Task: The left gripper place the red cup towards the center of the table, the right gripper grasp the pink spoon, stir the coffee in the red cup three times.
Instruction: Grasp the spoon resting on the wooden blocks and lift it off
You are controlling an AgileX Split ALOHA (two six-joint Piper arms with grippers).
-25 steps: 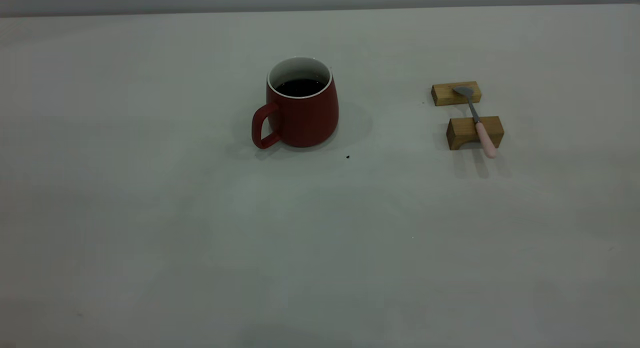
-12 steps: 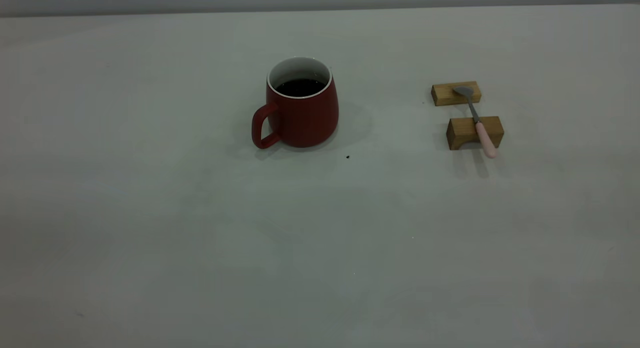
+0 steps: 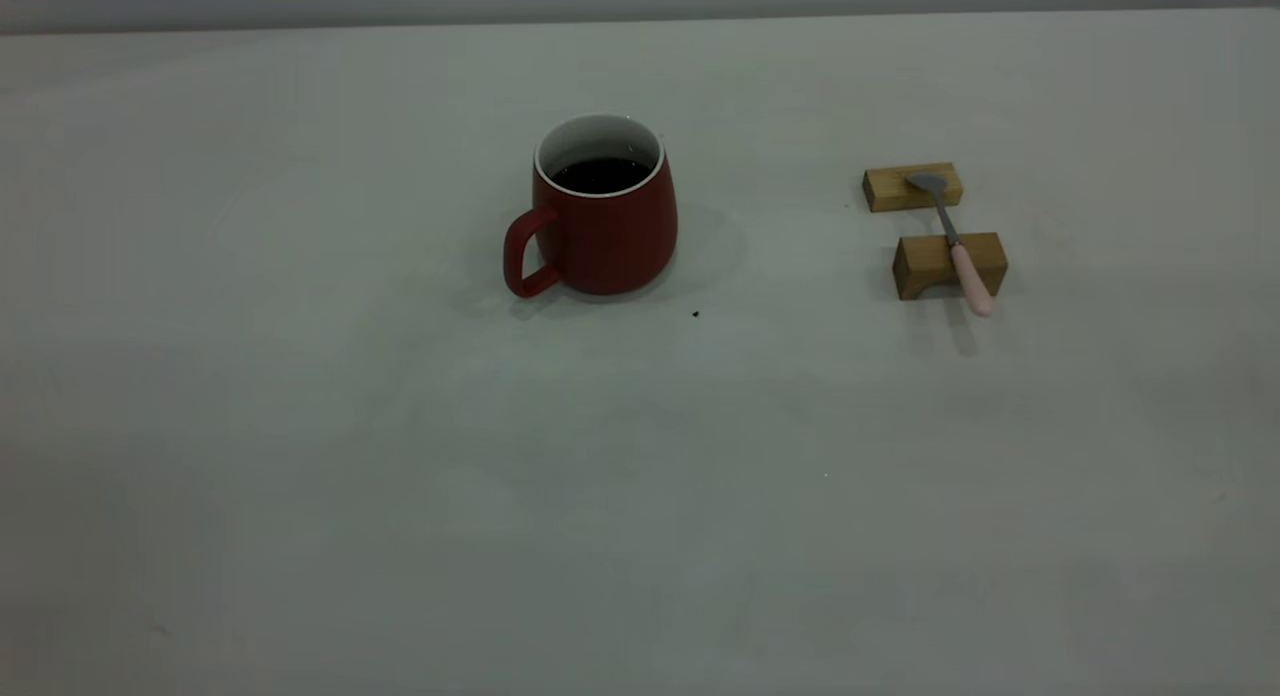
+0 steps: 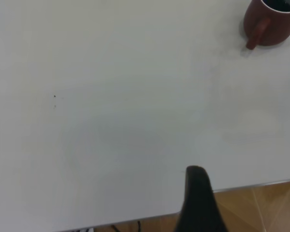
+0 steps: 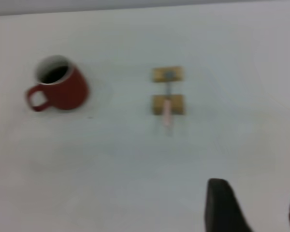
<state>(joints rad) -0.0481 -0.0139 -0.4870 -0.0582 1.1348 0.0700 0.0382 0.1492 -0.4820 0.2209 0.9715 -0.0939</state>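
The red cup (image 3: 603,216) stands upright near the middle of the table (image 3: 400,456), handle toward the front left, with dark coffee (image 3: 600,174) inside. The pink spoon (image 3: 958,248) lies across two tan wooden blocks to the cup's right, grey bowl on the far block, pink handle overhanging the near one. Neither gripper shows in the exterior view. In the left wrist view the left gripper (image 4: 249,212) hangs over the table's edge, far from the cup (image 4: 272,24), one dark finger showing, open and empty. The right gripper (image 5: 261,205) is open, well short of the spoon (image 5: 167,108).
The far block (image 3: 911,187) and near block (image 3: 948,265) hold the spoon off the surface. A tiny dark speck (image 3: 695,314) lies in front of the cup. The table's edge (image 4: 241,186) with wooden floor beyond it shows in the left wrist view.
Cup, spoon and blocks have not moved. A faint shadow at the table's front has faded away.
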